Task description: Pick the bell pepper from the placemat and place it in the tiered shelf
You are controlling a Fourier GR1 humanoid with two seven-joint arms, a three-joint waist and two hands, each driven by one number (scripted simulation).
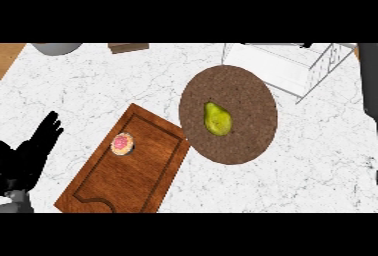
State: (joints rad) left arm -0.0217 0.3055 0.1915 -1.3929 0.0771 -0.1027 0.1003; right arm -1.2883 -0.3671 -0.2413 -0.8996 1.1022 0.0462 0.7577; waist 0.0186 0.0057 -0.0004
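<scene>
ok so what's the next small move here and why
Probably carry the left robot hand up and to the right, across the wooden board, toward the bell pepper. The pepper lies untouched on the round placemat, and the only robot hand in view is open at the lower left edge, well apart from it.

Surface [310, 165]: white marble look w/ grey veins, smooth. Placemat [244, 100]: brown, rough, speckled, matt. Cutting board [125, 180]: reddish wood, grain visible, smooth. Bell pepper [217, 119]: yellow-green skin, slight gloss. Tiered shelf [277, 65]: white, thin wire-like frame. Left hand [29, 155]: black, matt.
</scene>
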